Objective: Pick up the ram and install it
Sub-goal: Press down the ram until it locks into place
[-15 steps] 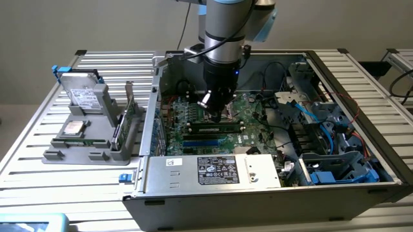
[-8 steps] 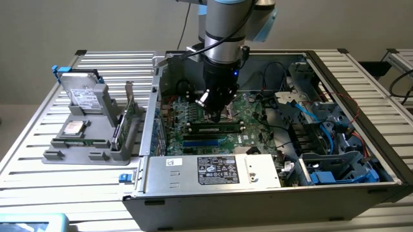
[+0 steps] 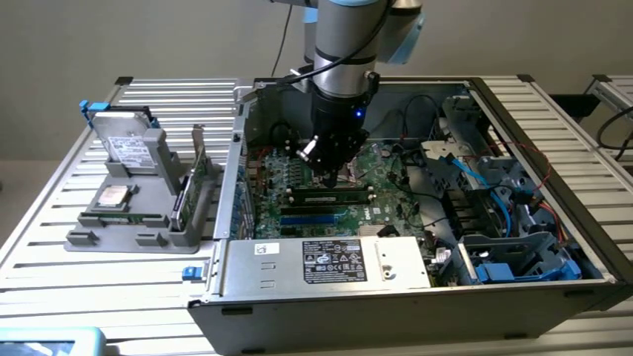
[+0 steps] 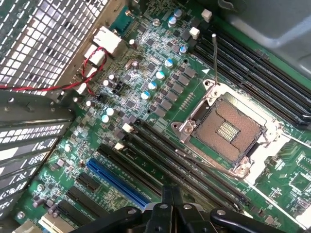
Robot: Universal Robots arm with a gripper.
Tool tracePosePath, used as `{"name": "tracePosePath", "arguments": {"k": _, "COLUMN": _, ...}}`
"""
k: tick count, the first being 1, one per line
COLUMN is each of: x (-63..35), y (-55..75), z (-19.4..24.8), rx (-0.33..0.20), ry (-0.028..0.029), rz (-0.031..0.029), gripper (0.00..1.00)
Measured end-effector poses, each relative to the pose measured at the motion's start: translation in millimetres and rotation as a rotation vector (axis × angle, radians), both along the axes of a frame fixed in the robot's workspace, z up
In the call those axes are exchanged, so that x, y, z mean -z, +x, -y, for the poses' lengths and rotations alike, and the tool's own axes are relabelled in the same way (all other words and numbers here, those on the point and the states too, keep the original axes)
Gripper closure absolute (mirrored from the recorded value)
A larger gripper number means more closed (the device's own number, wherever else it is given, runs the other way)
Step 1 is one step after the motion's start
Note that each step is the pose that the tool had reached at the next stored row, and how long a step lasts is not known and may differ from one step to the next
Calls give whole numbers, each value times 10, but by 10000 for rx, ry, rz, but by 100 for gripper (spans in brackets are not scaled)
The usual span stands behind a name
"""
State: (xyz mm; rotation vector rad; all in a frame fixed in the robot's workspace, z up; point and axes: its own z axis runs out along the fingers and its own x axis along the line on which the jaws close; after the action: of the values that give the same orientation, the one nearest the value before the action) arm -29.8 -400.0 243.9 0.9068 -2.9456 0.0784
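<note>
Green motherboard (image 3: 390, 169) inside the open computer case (image 3: 396, 311), with the ram (image 3: 328, 199) lying lengthwise along a black slot, seemingly seated, just beside the blue slot (image 3: 316, 216). Right above it, the gripper (image 3: 331, 176), its fingers (image 4: 158, 213) pressed together with nothing between them; whether touching the ram, cannot tell. Near the fingertips in the wrist view, empty black slots and the open CPU socket (image 4: 226, 128).

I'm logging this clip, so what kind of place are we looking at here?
Probably a lab bench for PC assembly: an open computer case on a slatted metal table, the gripper over its motherboard, spare parts in a gray holder.
</note>
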Motion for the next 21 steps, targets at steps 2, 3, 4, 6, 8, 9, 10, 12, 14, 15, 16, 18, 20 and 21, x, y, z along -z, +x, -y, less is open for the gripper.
{"name": "tracePosePath", "arguments": {"k": 2, "x": 0, "y": 0, "z": 0, "rx": 260, "ry": 0, "rz": 0, "gripper": 89}}
{"name": "tracePosePath", "arguments": {"k": 3, "x": 0, "y": 0, "z": 0, "rx": 390, "ry": -1, "rz": 0, "gripper": 89}}
{"name": "tracePosePath", "arguments": {"k": 4, "x": 0, "y": 0, "z": 0, "rx": 520, "ry": -4, "rz": 1, "gripper": 89}}
{"name": "tracePosePath", "arguments": {"k": 6, "x": -1, "y": 0, "z": 1, "rx": 737, "ry": -26, "rz": 3, "gripper": 89}}
{"name": "tracePosePath", "arguments": {"k": 8, "x": 0, "y": 0, "z": 0, "rx": 929, "ry": -62, "rz": 11, "gripper": 89}}
{"name": "tracePosePath", "arguments": {"k": 9, "x": 0, "y": 1, "z": 0, "rx": 1037, "ry": -83, "rz": 16, "gripper": 89}}
{"name": "tracePosePath", "arguments": {"k": 10, "x": 0, "y": 0, "z": 0, "rx": 1132, "ry": -101, "rz": 22, "gripper": 89}}
{"name": "tracePosePath", "arguments": {"k": 12, "x": 0, "y": 0, "z": 0, "rx": 1321, "ry": -142, "rz": 40, "gripper": 89}}
{"name": "tracePosePath", "arguments": {"k": 14, "x": -1, "y": 0, "z": 1, "rx": 1512, "ry": -174, "rz": 67, "gripper": 89}}
{"name": "tracePosePath", "arguments": {"k": 15, "x": 0, "y": 0, "z": 1, "rx": 1606, "ry": -183, "rz": 84, "gripper": 89}}
{"name": "tracePosePath", "arguments": {"k": 16, "x": 0, "y": 0, "z": 1, "rx": 1700, "ry": -191, "rz": 104, "gripper": 89}}
{"name": "tracePosePath", "arguments": {"k": 18, "x": 0, "y": 0, "z": 0, "rx": 1887, "ry": -205, "rz": 149, "gripper": 89}}
{"name": "tracePosePath", "arguments": {"k": 20, "x": 0, "y": 0, "z": 0, "rx": 2070, "ry": -215, "rz": 195, "gripper": 89}}
{"name": "tracePosePath", "arguments": {"k": 21, "x": 1, "y": 0, "z": 0, "rx": 2168, "ry": -216, "rz": 212, "gripper": 89}}
